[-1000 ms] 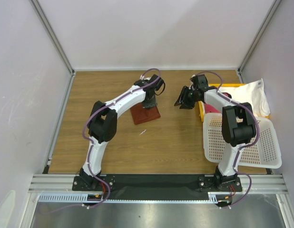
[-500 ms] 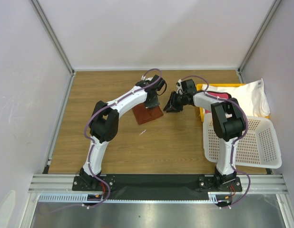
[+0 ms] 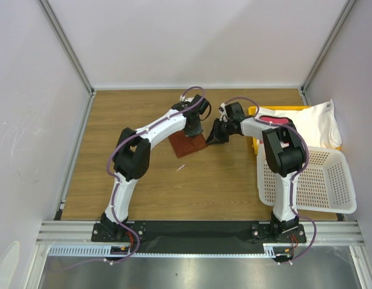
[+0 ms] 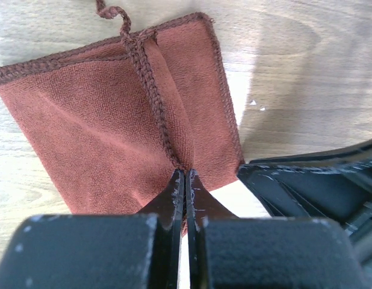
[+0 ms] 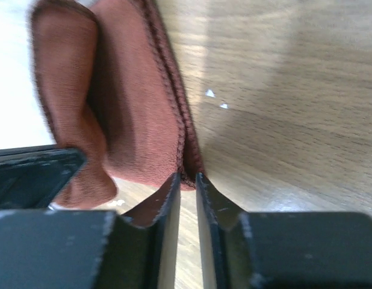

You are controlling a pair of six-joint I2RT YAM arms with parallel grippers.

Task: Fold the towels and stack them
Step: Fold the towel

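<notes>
Near table centre, top view, I log the following.

Towels, three. One reddish-brown towel, folded, flat on the wood. One white towel at 3 o'clock of it, well apart, draped past the table's right edge. One magenta-pink towel, only a strip showing, inside the tray beside the white one.

Containers, two. One yellow tray at 3 o'clock of the brown towel. One white perforated basket at 4 o'clock, touching the tray's near side.

Grippers, two. Left gripper: fingers pressed together, pinching a raised ridge of the brown towel along its stitched hem; most of the cloth spreads away toward 12 o'clock in the wrist view. Right gripper: comes in from the towel's 3 o'clock side, jaws a narrow slit apart, the towel's hemmed edge right at the mouth of that slit. I cannot tell whether the cloth is gripped there. The two grippers sit just beside each other.
</notes>
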